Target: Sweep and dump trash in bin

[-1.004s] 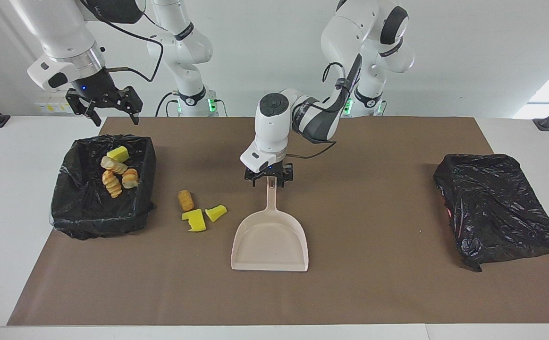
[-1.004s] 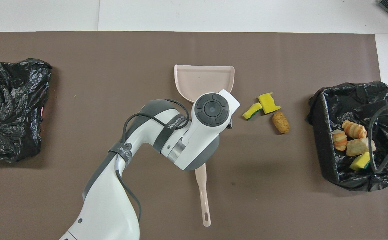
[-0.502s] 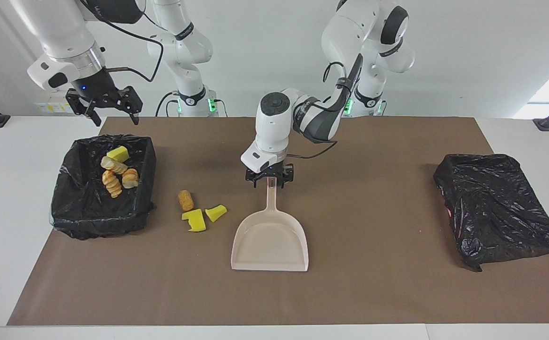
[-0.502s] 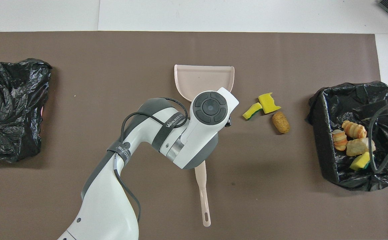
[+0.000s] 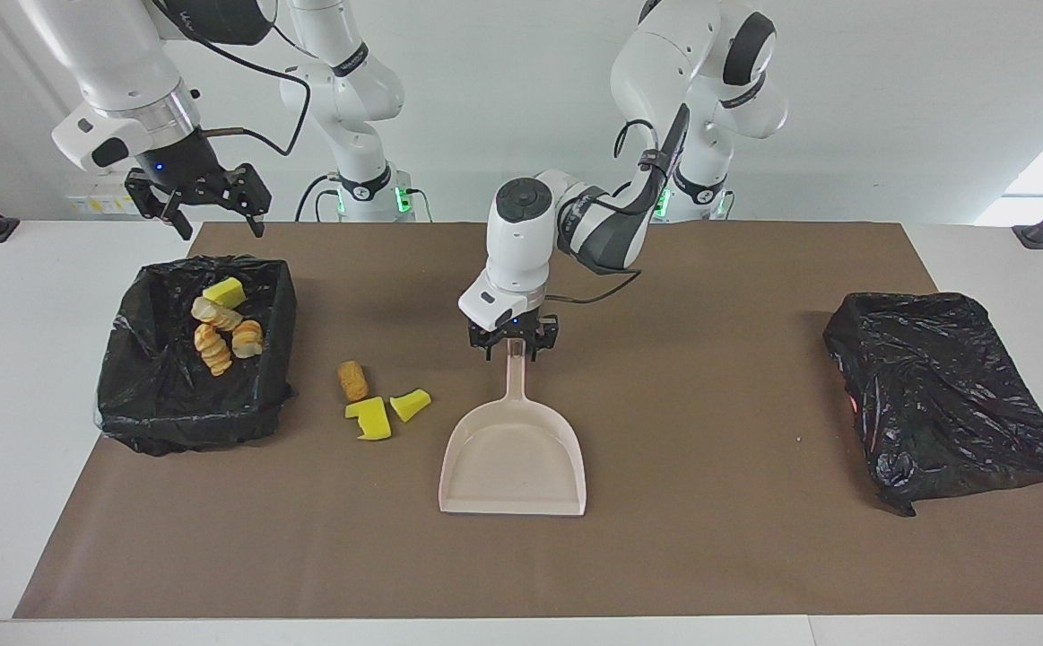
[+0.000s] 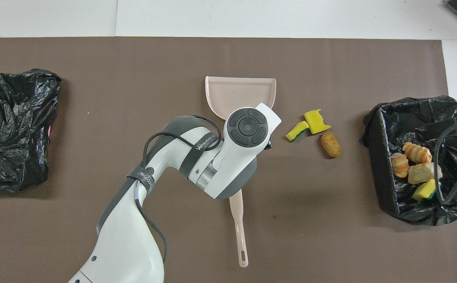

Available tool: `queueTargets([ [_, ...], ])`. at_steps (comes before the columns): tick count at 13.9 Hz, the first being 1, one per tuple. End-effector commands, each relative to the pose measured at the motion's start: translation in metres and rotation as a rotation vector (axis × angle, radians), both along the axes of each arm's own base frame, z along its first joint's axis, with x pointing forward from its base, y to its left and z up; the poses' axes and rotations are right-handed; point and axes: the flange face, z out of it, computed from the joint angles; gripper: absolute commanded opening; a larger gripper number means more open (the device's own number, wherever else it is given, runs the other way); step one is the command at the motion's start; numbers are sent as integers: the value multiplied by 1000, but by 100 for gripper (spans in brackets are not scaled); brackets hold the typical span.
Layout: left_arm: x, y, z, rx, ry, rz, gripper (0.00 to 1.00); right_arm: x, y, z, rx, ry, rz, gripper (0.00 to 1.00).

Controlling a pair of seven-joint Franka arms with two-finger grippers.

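Starting at my end of the table: my right pincer hangs in the air over the near rim of the bin, jaws spread wide with nothing in them. That arm's just waiting.

The bin is a box lined with a black bag, sitting at the right arm's end of the brown mat. Four bits of trash are in it already: one yellow wedge and three striped bread lumps in a little pile.

My left pincer is down low at the handle of the dustpan, mid-table, open above the handle near the pan. It's not actually clamped on.

The three loose scraps are on the mat between the dustpan and the bin, off toward the right arm's end from my left pincer and a little farther out than it. None of them touches the pincer or the pan. The tan lump comes first, then two yellow wedges, one small and one bigger, the small one just beside the pan's shoulder.

Farthest out is the dustpan's wide mouth, flat on the mat and pointing away from me.

At the left arm's end there's a crumpled black bag, well apart from everything else.
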Motion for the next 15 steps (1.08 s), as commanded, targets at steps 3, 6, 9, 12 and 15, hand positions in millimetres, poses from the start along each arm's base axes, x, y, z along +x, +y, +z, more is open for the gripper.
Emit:
queueTargets([
  [3,4,-2,-3,-1,-23,-1,73,-5,2,2,26,-4,-18,100],
  [6,4,-3,-2,-9,-28,-3,73,-5,2,1,26,-3,-18,100],
  [9,5,-3,-3,-13,-34,-1,72,-5,2,2,26,-4,-18,100],
  [12,3,-1,-11,-2,-22,-4,70,-5,2,2,26,-4,-18,100],
  [15,3,1,-13,13,-17,-7,71,-5,2,2,26,-4,-18,100],
])
